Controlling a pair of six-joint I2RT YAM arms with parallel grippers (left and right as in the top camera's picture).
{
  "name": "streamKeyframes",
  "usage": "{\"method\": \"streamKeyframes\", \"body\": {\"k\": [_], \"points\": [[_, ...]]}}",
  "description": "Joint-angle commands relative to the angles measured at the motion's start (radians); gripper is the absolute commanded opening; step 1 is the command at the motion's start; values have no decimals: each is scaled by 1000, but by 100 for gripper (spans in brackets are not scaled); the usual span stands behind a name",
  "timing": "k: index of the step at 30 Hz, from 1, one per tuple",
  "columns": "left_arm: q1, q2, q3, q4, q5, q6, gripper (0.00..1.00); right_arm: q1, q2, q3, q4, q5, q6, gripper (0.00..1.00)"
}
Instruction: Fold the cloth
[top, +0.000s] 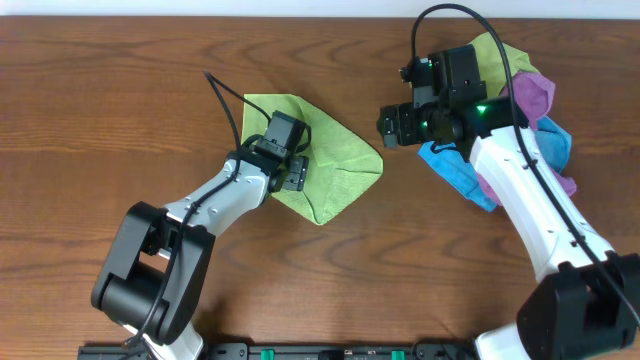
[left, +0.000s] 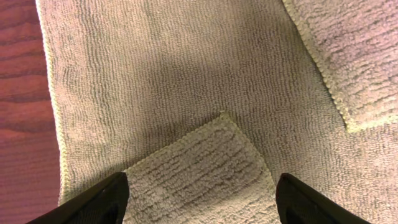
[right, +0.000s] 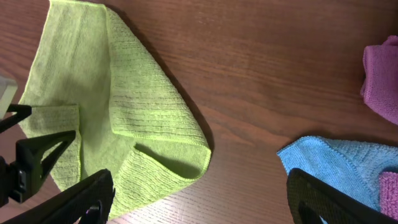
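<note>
Cloth (top: 345, 165): ribbed microfibre, matt, with a fuzzier pile on its turned-over corners. Table (top: 100, 100): wood grain, smooth, faint sheen. My left fingers (left: 93, 202): matt black plastic. At the cloth's 3 o'clock, blue cloth (right: 336, 168) and purple cloth (right: 382, 74): soft, matt.

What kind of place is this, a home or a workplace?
Probably a robotics lab or test bench, not a home: a left robot arm and a right robot arm work at a wooden table, with a lime-green cloth and a pile of coloured cloths.
</note>
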Motion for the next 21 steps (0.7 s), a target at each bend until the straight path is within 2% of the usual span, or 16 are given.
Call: {"method": "streamKeyframes", "body": {"k": [1,10,21], "points": [[20,19,18,-1,-18,-4,77,6,7,-2,-2,-7,-13,89],[37,48,18,-1,-10,-4,77,6,7,-2,-2,-7,-13,89],[37,50,18,-35,-10,-5,45,6,7,-2,-2,-7,-13,89]]}}
